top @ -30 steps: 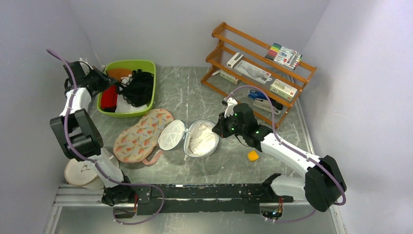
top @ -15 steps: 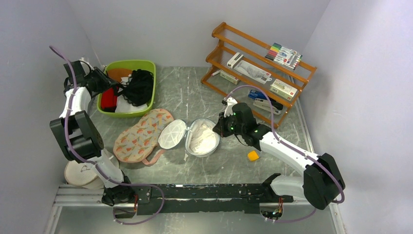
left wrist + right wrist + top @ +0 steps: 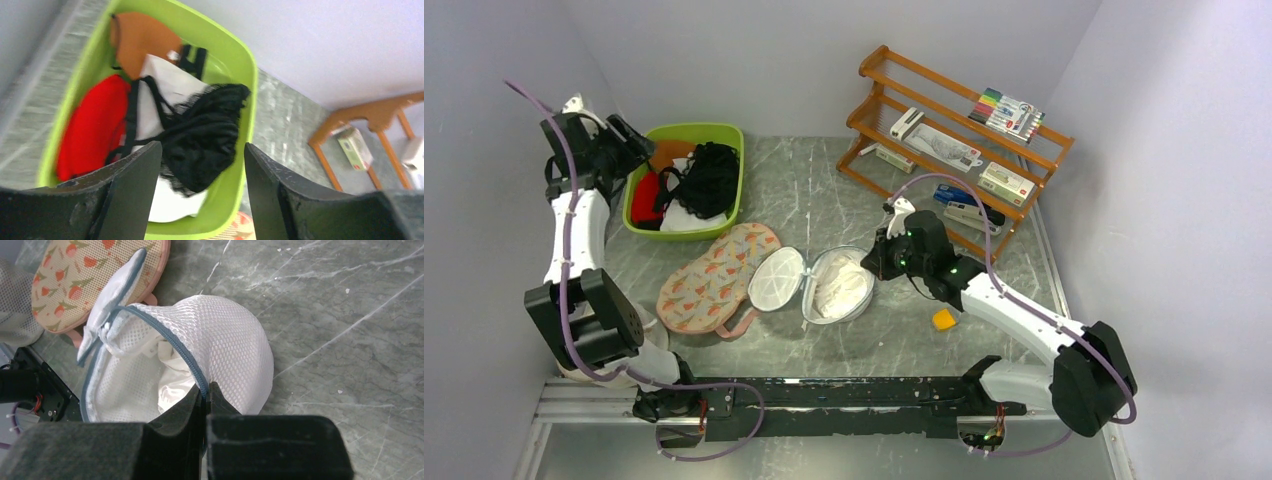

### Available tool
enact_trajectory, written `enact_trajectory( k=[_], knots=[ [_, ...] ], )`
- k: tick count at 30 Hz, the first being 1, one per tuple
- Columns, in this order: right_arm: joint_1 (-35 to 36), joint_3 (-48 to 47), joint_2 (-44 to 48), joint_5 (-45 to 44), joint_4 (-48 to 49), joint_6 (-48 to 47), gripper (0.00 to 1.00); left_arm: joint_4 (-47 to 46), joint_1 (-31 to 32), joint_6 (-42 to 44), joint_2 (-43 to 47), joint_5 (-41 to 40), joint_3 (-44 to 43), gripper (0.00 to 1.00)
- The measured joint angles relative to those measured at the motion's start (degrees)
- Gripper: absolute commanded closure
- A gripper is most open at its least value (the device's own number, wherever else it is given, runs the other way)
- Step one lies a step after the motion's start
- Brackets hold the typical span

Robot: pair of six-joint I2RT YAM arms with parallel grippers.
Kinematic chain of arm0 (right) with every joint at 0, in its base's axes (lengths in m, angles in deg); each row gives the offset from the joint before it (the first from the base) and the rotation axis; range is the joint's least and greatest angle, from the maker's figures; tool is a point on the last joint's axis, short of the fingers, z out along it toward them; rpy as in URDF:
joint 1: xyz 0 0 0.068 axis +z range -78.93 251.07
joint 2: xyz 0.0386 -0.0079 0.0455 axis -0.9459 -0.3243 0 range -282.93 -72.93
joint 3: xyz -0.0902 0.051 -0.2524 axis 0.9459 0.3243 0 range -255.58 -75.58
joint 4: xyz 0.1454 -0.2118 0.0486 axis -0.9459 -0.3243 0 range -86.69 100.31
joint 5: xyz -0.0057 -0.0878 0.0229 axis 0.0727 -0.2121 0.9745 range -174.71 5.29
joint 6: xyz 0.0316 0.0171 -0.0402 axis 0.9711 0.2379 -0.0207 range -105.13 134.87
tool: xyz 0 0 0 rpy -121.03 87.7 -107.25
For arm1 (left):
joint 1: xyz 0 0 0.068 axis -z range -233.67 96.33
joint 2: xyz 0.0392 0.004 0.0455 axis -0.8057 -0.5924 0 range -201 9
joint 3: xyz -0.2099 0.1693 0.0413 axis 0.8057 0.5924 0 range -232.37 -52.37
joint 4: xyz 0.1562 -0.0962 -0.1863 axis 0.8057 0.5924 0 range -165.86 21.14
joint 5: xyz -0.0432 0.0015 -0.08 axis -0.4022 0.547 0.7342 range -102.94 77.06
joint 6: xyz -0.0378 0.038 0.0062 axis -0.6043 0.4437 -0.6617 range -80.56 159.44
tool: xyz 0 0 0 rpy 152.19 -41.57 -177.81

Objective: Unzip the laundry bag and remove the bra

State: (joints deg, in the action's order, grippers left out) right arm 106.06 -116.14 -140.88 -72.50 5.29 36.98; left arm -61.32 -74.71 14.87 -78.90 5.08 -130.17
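Near to far:
- laundry bag [image 3: 816, 282] sits mid-desk [image 3: 824, 190], already unzipped, both halves splayed open side by side. The left half is just beside the floral pad [image 3: 714, 277]. Only white material shows inside; lining or cloth, can't tell.
- right hand [image 3: 206, 390] is pressed together, pinching the zipper rim [image 3: 175, 347] on the right half's right edge. It has barely moved over the last second, only nudging that half slightly.
- bra [image 3: 709, 180] is not in the bag. It lies in the green bin [image 3: 736, 190] at far left, draped over a white cloth [image 3: 170, 82] beside a red cloth [image 3: 92, 125].
- what changed: left hand [image 3: 629, 150] has lifted up and back from the bin's left rim. It's spread wide and holds nothing; the bra stayed put below it.
- my read: removal is done and the drop-off finished. What's left is the left hand going back down to the bra in the bin while the right keeps hold of the rim.
- writing: nothing legible. Boxes and a marker pack [image 3: 1007, 110] on the wooden rack [image 3: 924, 150] at far right carry print, but it's too small to read.
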Motion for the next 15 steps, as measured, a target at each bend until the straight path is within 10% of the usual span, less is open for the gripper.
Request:
enact_trajectory(
  k=[10, 15],
  knots=[
    [0.0, 1.8, 3.8, -2.1, 0.8, 1.3, 1.0, -1.6, 19.3, 0.2, 2.8, 5.2, 2.7, 0.12],
    [0.0, 5.4, 7.5, -4.3, 1.3, 1.6, 1.0, -2.4, 29.0, 3.7, 12.3, 4.4, 5.1, 0.21]
  ],
)
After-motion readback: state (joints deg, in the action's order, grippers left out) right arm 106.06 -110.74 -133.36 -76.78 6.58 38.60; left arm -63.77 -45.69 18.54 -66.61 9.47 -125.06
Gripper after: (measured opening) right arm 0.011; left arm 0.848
